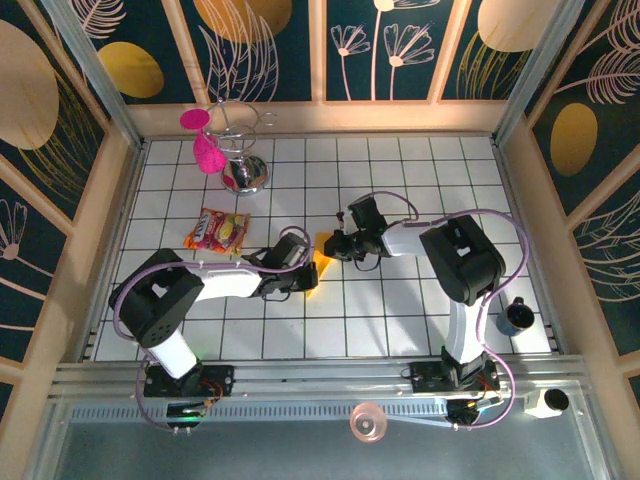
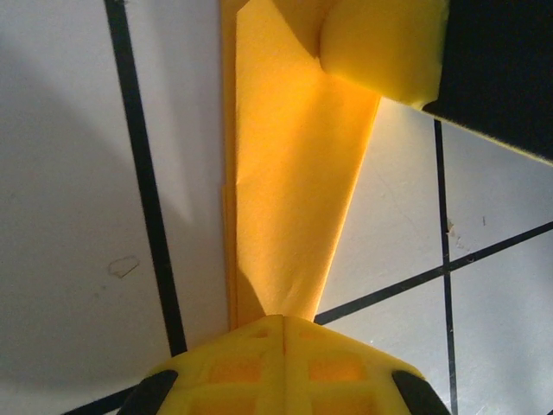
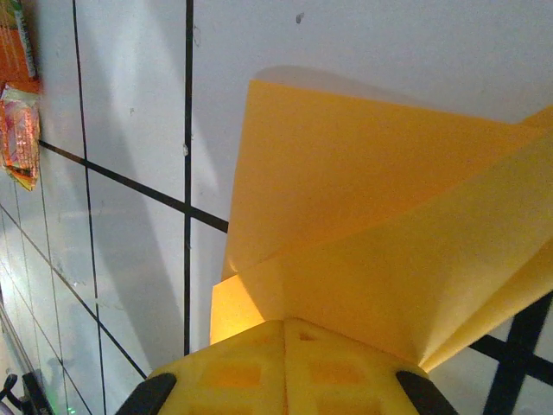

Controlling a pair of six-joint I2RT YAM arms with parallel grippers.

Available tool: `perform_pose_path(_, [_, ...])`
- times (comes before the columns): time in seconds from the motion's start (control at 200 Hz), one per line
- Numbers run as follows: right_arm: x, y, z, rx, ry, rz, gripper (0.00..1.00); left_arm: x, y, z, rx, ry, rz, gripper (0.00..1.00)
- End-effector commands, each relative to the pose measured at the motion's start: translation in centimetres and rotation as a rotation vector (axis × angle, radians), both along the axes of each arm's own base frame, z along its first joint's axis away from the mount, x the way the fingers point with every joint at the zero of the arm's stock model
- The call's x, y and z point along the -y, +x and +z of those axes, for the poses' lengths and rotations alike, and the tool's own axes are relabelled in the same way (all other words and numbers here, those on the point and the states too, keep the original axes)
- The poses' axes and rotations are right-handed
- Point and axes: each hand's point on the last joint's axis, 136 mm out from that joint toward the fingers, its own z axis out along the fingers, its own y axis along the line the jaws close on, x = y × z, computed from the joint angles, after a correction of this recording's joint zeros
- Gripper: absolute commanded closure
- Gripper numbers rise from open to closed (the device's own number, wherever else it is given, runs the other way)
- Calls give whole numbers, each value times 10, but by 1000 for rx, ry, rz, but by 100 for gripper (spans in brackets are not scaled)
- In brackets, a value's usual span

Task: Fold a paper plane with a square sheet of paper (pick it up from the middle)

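Observation:
The square sheet of paper (image 1: 323, 266) is orange-yellow and folded into a slim, pointed, layered shape. It is held just above the white tiles near the table's middle. My left gripper (image 1: 304, 264) is shut on its narrow end; in the left wrist view the paper (image 2: 294, 190) runs straight out from the closed left gripper (image 2: 283, 322). My right gripper (image 1: 331, 243) pinches the other end from the right, and one of its fingers (image 2: 384, 43) shows beyond the paper. In the right wrist view the right gripper (image 3: 283, 324) is closed on the fanned folded layers (image 3: 371, 225).
A red-and-yellow snack packet (image 1: 218, 230) lies left of the grippers, also seen as the packet (image 3: 19, 130). A chrome stand (image 1: 243, 170) with pink pieces is at the back left. A dark mug (image 1: 517, 316) sits at the right edge. A pink tape roll (image 1: 368, 422) lies on the front rail.

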Motion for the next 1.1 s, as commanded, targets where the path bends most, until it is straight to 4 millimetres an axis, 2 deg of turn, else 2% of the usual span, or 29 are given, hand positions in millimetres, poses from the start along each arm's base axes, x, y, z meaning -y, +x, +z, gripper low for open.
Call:
perform_pose_path(0.0, [19, 0, -33, -24, -103, -30, 93, -6, 2, 12, 21, 15, 4, 100])
perform_pose_path(0.105, [17, 0, -30, -24, -91, -28, 93, 7, 20, 38, 94, -76, 37, 100])
perform_pose_path(0.195, [15, 0, -27, -30, -75, -29, 93, 17, 28, 45, 109, -141, 43, 99])
perform_pose_path(0.295, [12, -2, -21, -31, -53, -25, 93, 27, 29, 36, 69, -157, 25, 100])
perform_pose_path(0.365, [12, -3, -18, -33, -43, -21, 93, 27, 31, 30, 46, -149, 35, 100])
perform_pose_path(0.385, [11, -4, -17, -34, -40, -19, 93, 26, 29, 18, 25, -129, 39, 100])
perform_pose_path(0.42, [10, -4, -16, -34, -32, -14, 93, 24, 29, 13, 14, -119, 45, 100])
perform_pose_path(0.746, [1, 1, 0, -1, 5, 23, 94, 6, 17, -19, -68, -19, 74, 100])
perform_pose_path(0.776, [10, 12, 1, 8, 9, -4, 93, 4, 14, -20, -75, -11, 76, 100])
perform_pose_path(1.096, [43, 54, -10, 58, 2, -90, 94, -11, -6, -39, -144, 33, 65, 100])
